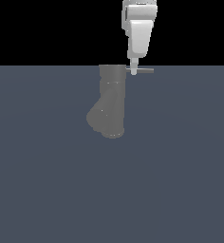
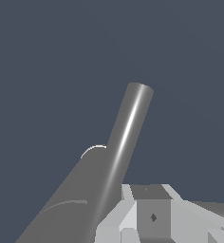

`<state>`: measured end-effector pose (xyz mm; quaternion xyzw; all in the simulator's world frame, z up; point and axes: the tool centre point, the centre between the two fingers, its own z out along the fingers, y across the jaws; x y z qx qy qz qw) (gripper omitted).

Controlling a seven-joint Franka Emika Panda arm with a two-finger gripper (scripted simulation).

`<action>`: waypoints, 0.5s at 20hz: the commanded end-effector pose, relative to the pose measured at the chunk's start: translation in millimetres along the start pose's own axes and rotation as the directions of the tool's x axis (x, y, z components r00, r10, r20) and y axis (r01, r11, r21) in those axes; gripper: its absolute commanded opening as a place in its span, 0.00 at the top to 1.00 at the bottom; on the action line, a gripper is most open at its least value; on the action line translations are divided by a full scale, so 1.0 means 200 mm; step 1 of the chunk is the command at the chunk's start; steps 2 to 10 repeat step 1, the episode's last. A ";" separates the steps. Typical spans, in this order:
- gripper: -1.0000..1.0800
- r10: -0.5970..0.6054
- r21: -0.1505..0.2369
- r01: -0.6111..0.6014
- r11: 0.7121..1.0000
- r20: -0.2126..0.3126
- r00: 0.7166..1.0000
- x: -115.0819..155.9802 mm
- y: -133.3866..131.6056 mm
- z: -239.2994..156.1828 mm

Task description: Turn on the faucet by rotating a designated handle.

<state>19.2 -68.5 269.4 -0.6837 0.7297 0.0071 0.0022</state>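
1 end effector point(image 1: 134, 71), aperture unclear, meets handle point(image 1: 143, 70) beside faucet point(image 1: 110, 102); next likely: push sideways, rotating it.

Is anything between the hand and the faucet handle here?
Nothing: in the exterior view the hand overlaps the handle beside the faucet; actual contact isn't clear.

The faucet point(image 1: 111, 102) stands upright on the floor point(image 1: 180, 180), its spout point(image 1: 98, 117) branching down toward the exterior view's left. The handle point(image 1: 143, 70) sticks out from the faucet's top toward the exterior view's right. My gripper point(image 1: 134, 71) hangs directly above, its tip at the handle just beside the faucet.
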 end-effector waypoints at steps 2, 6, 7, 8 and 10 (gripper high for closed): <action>1.00 0.072 0.008 -0.072 0.997 -0.012 0.997 0.25 -0.01 0.00; 1.00 0.072 0.008 -0.072 0.997 -0.012 0.997 0.25 -0.01 0.00; 1.00 0.072 0.008 -0.072 0.997 -0.012 0.997 0.25 -0.01 0.00; 1.00 0.072 0.008 -0.072 0.997 -0.012 0.997 0.25 -0.01 0.00; 1.00 0.072 0.008 -0.072 0.997 -0.012 0.997 0.25 -0.01 0.00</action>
